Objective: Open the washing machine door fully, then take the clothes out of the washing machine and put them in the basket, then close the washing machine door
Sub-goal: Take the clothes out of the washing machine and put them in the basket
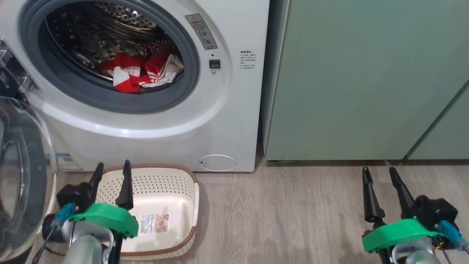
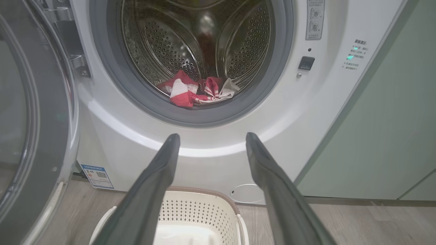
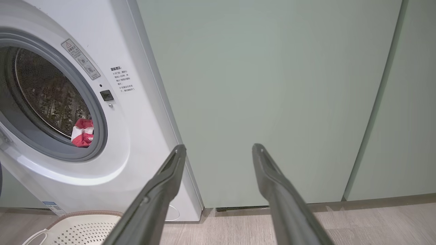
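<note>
The white washing machine (image 1: 227, 110) stands with its round door (image 1: 22, 176) swung open to the left; the door (image 2: 30, 119) also fills the left of the left wrist view. Red and white clothes (image 1: 141, 71) lie at the front of the steel drum, also seen as clothes (image 2: 196, 90) and clothes (image 3: 82, 132). The cream basket (image 1: 161, 183) sits on the floor below the opening, with nothing in it. My left gripper (image 1: 111, 172) hovers open over the basket (image 2: 197, 212), fingers pointing at the machine. My right gripper (image 1: 379, 176) is open over bare floor, facing the green cabinet.
Pale green cabinet doors (image 1: 366, 80) stand right of the machine. Wood-look floor (image 1: 285, 216) stretches between the basket and my right arm. A small round hatch (image 1: 218, 162) sits low on the machine front.
</note>
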Robot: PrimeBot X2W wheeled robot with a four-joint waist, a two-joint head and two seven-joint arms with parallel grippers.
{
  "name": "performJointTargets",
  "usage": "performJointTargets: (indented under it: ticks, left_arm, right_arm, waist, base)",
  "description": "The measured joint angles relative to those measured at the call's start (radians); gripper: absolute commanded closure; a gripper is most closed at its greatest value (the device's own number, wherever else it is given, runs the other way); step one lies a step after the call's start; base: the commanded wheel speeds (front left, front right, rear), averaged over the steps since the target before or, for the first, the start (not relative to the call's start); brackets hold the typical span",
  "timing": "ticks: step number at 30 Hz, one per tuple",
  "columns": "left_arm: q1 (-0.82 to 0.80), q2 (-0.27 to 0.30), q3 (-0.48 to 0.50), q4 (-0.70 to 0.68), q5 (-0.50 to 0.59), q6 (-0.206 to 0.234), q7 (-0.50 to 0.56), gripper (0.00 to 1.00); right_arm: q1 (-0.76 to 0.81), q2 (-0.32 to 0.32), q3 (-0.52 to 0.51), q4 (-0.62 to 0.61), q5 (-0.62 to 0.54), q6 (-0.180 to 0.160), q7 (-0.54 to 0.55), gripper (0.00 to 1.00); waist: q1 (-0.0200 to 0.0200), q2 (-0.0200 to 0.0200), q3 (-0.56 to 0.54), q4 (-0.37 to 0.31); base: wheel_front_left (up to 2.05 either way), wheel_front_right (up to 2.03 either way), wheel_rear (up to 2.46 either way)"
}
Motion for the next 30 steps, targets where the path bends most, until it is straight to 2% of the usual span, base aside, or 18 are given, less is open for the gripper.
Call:
performJointTargets:
  ticks: [4,8,12,17,18,22,30]
  left_arm:
    - [-0.001,0.000,-0.006,0.037,0.007,0.000,0.000,0.00]
    - [-0.039,0.009,-0.045,0.136,0.005,0.000,0.004,0.00]
    - [-0.156,0.031,-0.084,0.208,-0.048,0.000,0.081,0.00]
    - [-0.364,0.087,-0.120,0.261,-0.105,0.000,0.203,0.00]
    - [-0.439,0.114,-0.140,0.282,-0.119,0.000,0.258,0.00]
    - [-0.572,0.163,-0.170,0.322,-0.149,0.000,0.361,0.00]
    - [-0.844,0.267,-0.179,0.359,-0.207,0.000,0.481,0.00]
  right_arm:
    - [0.000,0.000,0.003,0.000,0.000,0.000,0.000,0.00]
    - [-0.001,0.000,0.009,0.000,0.000,0.000,0.000,0.00]
    - [-0.026,0.000,0.013,-0.004,0.000,0.000,0.000,0.00]
    - [-0.100,0.000,0.019,-0.021,0.000,0.000,0.000,0.00]
    - [-0.126,0.000,0.020,-0.025,0.000,0.000,0.000,0.00]
    - [-0.166,0.000,0.021,-0.034,0.000,0.000,0.000,0.00]
    - [-0.270,0.000,0.022,-0.067,0.000,0.000,0.000,0.00]
  waist:
    - [0.0000,0.0000,0.008,-0.004]
    - [0.0000,0.0000,0.028,-0.011]
    - [0.0000,0.0000,0.071,-0.020]
    - [0.0000,0.0000,0.153,-0.039]
    - [0.0000,0.0000,0.190,-0.049]
    - [0.0000,0.0000,0.266,-0.067]
    - [0.0000,-0.0001,0.412,-0.105]
  base:
    - [0.00,0.00,0.00]
    - [0.00,0.00,0.00]
    - [0.00,0.00,0.00]
    - [0.00,0.00,0.00]
    - [0.00,0.00,0.00]
    - [0.00,0.00,0.00]
    - [0.00,0.00,0.00]
